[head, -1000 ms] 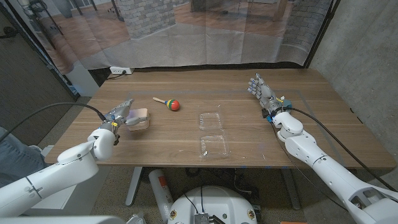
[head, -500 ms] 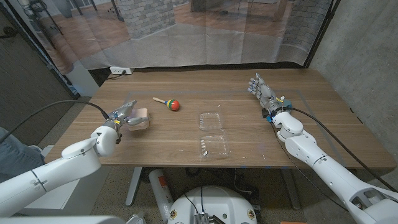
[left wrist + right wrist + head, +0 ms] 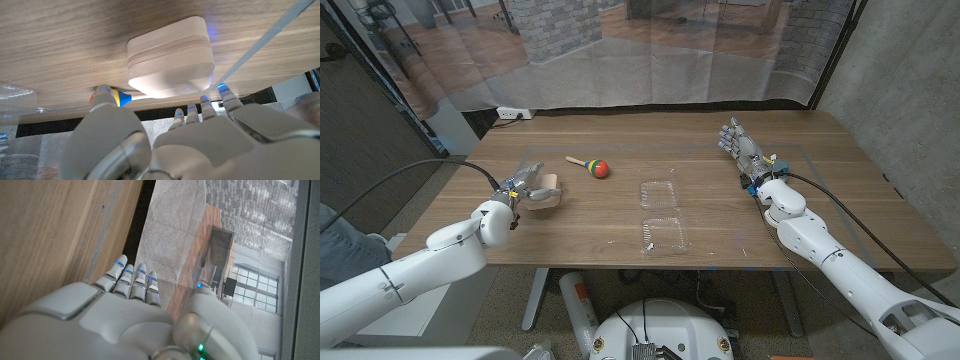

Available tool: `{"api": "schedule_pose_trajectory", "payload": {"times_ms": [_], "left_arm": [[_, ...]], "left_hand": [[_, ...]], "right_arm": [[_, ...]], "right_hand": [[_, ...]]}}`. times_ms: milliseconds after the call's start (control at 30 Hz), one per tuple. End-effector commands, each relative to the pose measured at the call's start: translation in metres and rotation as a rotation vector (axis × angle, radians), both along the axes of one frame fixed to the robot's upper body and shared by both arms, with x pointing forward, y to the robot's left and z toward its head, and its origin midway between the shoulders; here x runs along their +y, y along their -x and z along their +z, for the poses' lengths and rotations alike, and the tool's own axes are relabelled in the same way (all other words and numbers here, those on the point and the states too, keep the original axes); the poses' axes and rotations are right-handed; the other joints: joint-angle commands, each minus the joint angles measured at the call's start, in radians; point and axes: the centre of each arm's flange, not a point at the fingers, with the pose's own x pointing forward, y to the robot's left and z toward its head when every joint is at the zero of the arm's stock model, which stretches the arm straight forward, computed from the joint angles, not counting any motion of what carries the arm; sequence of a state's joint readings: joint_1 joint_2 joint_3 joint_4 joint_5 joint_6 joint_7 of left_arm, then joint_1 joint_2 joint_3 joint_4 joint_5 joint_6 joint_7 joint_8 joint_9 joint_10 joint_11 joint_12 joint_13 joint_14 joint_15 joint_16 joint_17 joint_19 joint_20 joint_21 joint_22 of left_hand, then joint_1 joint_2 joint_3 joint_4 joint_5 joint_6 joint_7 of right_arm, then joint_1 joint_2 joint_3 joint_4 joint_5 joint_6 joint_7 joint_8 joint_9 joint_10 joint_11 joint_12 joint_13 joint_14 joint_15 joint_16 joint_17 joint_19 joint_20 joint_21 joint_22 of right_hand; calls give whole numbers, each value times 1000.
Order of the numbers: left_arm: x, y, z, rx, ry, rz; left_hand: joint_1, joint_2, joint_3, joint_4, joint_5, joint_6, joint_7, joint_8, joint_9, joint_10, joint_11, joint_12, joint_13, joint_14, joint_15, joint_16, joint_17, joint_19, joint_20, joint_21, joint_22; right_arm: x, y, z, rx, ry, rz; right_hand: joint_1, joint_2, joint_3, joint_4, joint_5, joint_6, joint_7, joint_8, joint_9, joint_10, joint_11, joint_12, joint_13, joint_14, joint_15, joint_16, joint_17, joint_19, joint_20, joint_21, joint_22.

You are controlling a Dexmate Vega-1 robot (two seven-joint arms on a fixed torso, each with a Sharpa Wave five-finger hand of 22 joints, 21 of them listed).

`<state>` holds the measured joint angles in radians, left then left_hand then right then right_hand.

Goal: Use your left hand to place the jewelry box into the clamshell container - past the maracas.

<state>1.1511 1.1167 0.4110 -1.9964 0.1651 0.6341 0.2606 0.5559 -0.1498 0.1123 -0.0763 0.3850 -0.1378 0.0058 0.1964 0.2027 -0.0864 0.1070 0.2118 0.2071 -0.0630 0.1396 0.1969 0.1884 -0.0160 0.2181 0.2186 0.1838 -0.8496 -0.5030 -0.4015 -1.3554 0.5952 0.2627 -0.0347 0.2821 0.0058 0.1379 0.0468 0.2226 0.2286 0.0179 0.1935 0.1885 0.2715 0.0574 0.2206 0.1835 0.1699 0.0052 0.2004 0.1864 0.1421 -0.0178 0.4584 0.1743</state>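
One left hand (image 3: pixel 520 187) has its fingers (image 3: pixel 202 107) spread just beside the jewelry box (image 3: pixel 546 193) on the tabletop (image 3: pixel 720 225), ready to grab it, with the maraca (image 3: pixel 591 165) and open clamshell container (image 3: pixel 660 214) farther along, while the right hand (image 3: pixel 740 148) waits with straight fingers.

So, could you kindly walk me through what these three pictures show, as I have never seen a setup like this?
This is a two-armed robot standing at a wooden table. The wide picture comes from a camera on its head, looking down; the other two come from cameras on its wrists, looking along the palms of its hands. On the table lie a pale jewelry box, a colourful maraca and a clear clamshell container, lying open. The left hand is at the jewelry box with its fingers spread around it; a firm hold cannot be confirmed. The right hand holds nothing, fingers extended near the table's far edge.
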Motion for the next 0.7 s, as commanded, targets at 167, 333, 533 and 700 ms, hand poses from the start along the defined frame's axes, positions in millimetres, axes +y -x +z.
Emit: {"api": "schedule_pose_trajectory", "payload": {"times_ms": [167,333,533,700], "left_arm": [[-5,-9,-9,21,36,-2],[-7,-13,-10,23,40,-3],[-9,-14,-11,6,48,6],[-10,-13,-11,-10,58,16]], "left_hand": [[17,5,-4,-5,6,-1,2,6,1,4,-2,6,5,14,-1,8,2,15,-2,7,5],[22,8,-4,-7,7,-1,1,7,1,3,-2,6,6,19,-1,9,2,23,-2,9,5],[53,29,4,-17,13,-4,-3,10,2,6,-14,10,7,40,-15,15,3,73,-4,24,8],[163,92,40,-50,18,-1,-21,19,6,16,-46,22,17,127,-54,41,17,269,-5,87,18]], "right_arm": [[0,-6,1,3,-2,4],[1,-8,2,1,-5,8],[2,-9,3,-1,-7,10],[2,-10,3,-1,-6,12]], "right_hand": [[6,4,4,-6,1,4,-10,3,1,2,-1,-3,4,7,2,-4,2,8,0,-6,4],[6,4,4,-6,1,4,-10,3,1,3,0,-3,4,8,2,-4,2,9,1,-7,4],[6,4,3,-7,1,4,-11,3,1,3,-1,-3,4,8,2,-4,2,11,1,-9,5],[5,4,3,-7,1,4,-11,3,2,2,-3,-3,4,7,1,-4,2,12,2,-10,5]]}}
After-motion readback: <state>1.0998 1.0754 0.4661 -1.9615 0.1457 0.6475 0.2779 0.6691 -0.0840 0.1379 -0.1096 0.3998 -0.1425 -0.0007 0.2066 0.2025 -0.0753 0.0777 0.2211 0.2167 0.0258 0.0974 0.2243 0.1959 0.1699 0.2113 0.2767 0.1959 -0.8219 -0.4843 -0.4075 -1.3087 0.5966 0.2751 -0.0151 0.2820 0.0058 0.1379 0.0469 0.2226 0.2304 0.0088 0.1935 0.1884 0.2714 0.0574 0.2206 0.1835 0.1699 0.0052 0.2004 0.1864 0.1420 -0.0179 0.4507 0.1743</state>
